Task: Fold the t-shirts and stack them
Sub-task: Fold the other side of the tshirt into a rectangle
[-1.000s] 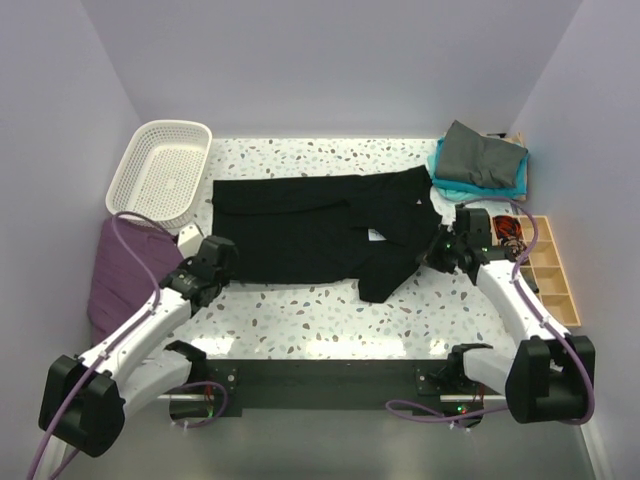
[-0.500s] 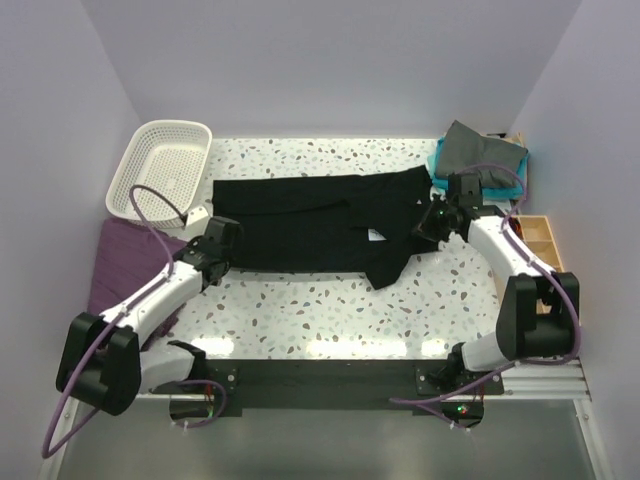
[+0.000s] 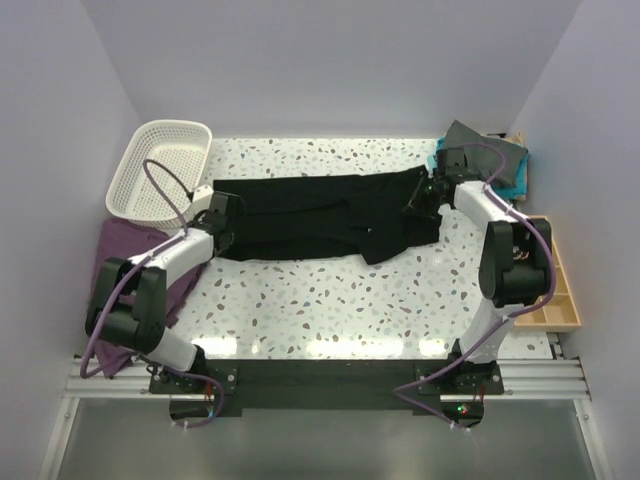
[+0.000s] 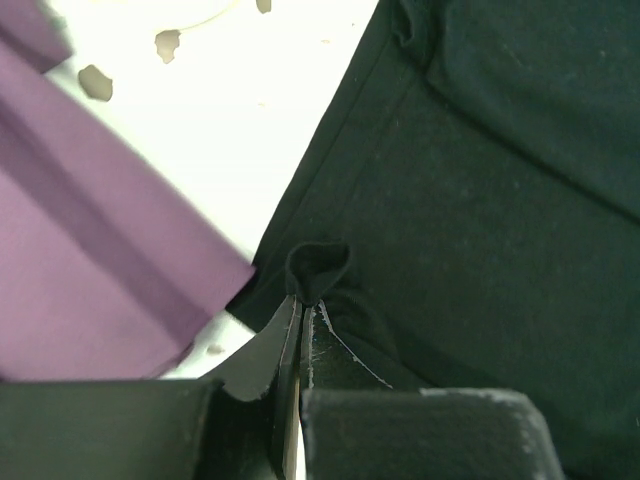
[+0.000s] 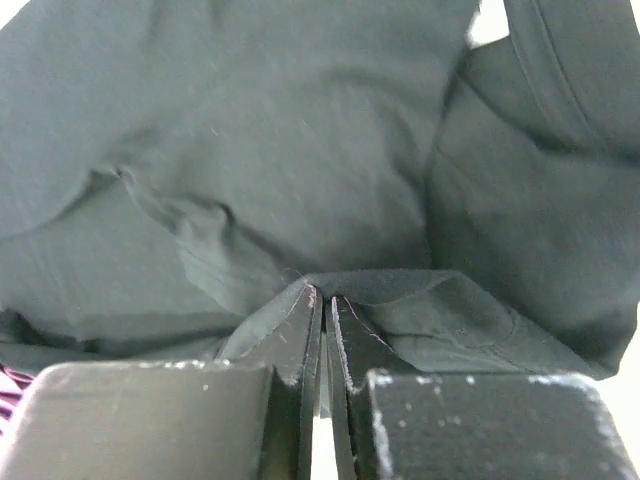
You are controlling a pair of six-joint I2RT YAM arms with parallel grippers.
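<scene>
Item: black t-shirt (image 3: 300,215), spread lengthwise across the far half of our table (image 3: 330,310). Our left gripper (image 4: 303,305) pinches its left edge; our right gripper (image 5: 322,296) is clamped on a fold at its right end

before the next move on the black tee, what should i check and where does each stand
1. Left jaws gripping the black t-shirt: ok, shut on a tuck at its edge.
2. Right jaws gripping it: ok, shut on a fold.
3. Shirt lying flat: not ok, right end bunched.
4. Purple cloth out of the left grip: ok.
5. Grey t-shirt stack tidy: cannot tell, right arm hides part.
</scene>
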